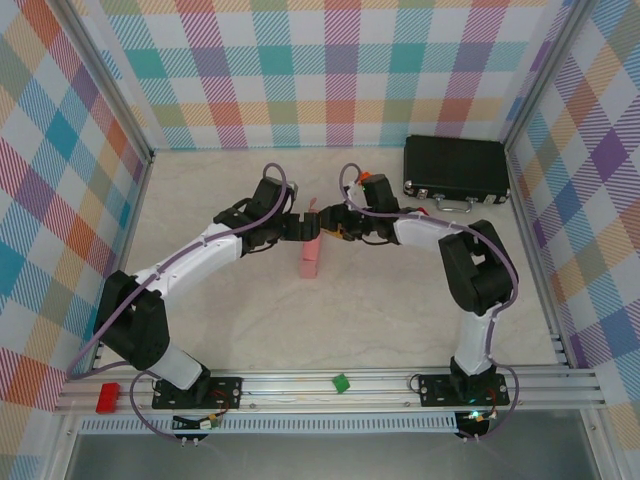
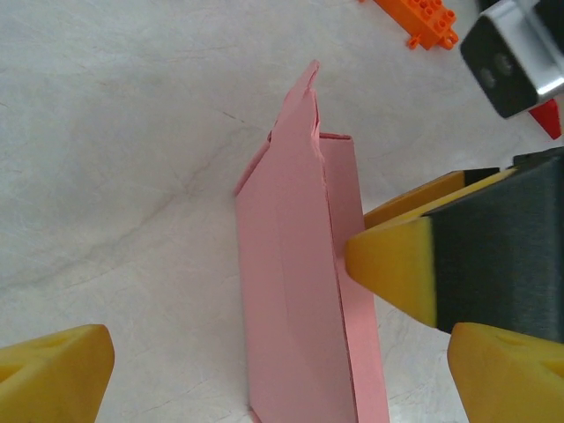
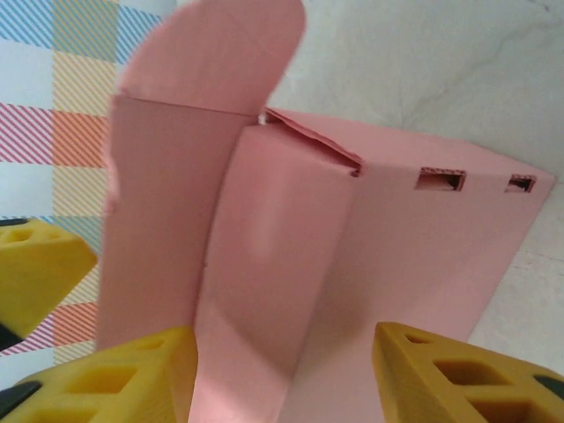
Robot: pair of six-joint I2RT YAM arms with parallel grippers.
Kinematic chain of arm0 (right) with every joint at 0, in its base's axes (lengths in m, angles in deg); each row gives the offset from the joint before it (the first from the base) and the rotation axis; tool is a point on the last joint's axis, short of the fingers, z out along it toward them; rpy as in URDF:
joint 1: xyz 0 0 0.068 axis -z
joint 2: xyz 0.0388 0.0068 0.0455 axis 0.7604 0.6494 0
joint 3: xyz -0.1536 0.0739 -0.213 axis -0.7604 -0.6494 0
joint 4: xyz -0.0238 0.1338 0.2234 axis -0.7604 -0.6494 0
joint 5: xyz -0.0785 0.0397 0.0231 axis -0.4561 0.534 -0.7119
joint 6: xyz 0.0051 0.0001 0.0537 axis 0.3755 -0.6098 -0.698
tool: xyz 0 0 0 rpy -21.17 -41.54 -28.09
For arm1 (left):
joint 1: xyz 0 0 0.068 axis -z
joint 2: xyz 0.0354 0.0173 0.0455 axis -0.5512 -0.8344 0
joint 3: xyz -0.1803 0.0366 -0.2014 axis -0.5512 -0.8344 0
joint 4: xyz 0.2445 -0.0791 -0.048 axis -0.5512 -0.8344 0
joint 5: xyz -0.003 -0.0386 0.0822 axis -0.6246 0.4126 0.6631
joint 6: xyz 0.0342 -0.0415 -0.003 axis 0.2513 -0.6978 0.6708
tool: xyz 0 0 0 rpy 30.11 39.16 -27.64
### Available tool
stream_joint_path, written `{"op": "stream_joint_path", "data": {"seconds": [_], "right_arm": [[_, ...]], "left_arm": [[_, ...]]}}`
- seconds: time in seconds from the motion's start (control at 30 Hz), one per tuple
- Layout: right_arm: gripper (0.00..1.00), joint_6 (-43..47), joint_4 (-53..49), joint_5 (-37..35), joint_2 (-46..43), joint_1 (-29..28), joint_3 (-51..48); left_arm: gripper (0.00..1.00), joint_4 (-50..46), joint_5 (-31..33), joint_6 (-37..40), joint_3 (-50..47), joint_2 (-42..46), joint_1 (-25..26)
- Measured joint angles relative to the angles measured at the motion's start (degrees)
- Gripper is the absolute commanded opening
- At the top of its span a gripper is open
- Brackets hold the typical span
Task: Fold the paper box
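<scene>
The pink paper box (image 1: 310, 258) stands on edge in the middle of the table, partly folded, with a rounded flap (image 3: 220, 53) sticking up at its far end. My left gripper (image 1: 298, 228) is open wide; in the left wrist view the paper box (image 2: 300, 291) runs between its yellow fingertips (image 2: 53, 374) without touching them. My right gripper (image 1: 332, 222) comes from the other side, open, and one yellow fingertip (image 2: 388, 264) presses on the box's side panel. Seen from the right wrist, the right gripper (image 3: 300, 379) faces that slotted panel (image 3: 423, 256).
A black hard case (image 1: 455, 168) lies at the back right. An orange brick (image 2: 421, 19) and a red bit (image 2: 548, 119) lie on the table beyond the box. A green block (image 1: 341, 382) and a red block (image 1: 107, 397) rest on the front rail. Checked walls enclose three sides.
</scene>
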Motion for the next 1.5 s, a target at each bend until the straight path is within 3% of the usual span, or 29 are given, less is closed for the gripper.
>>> {"op": "stream_joint_path", "data": {"seconds": [0.37, 0.57, 0.77, 1.17, 1.5], "right_arm": [[0.43, 0.0, -4.6, -4.4, 0.9, -1.6, 1.8], [0.56, -1.2, -4.5, -5.0, 0.5, -1.6, 1.9], [0.59, -1.5, -5.3, -8.2, -1.8, -1.4, 1.8], [0.62, -0.8, -9.0, -15.3, -14.9, 3.4, -3.8], [0.65, 2.3, -14.8, -19.5, -28.0, 12.2, -18.7]], "left_arm": [[0.96, -0.4, -2.5, 1.4, 0.0, -2.1, 0.0], [0.96, -0.5, -2.6, 1.5, 0.1, -2.4, 0.0], [0.96, -0.4, -2.6, 1.7, 1.3, -2.4, 0.0], [0.96, -6.1, -1.4, 3.2, 8.9, -8.1, 0.9], [0.82, -12.9, 2.2, 5.7, 17.1, -17.1, 3.7]]}}
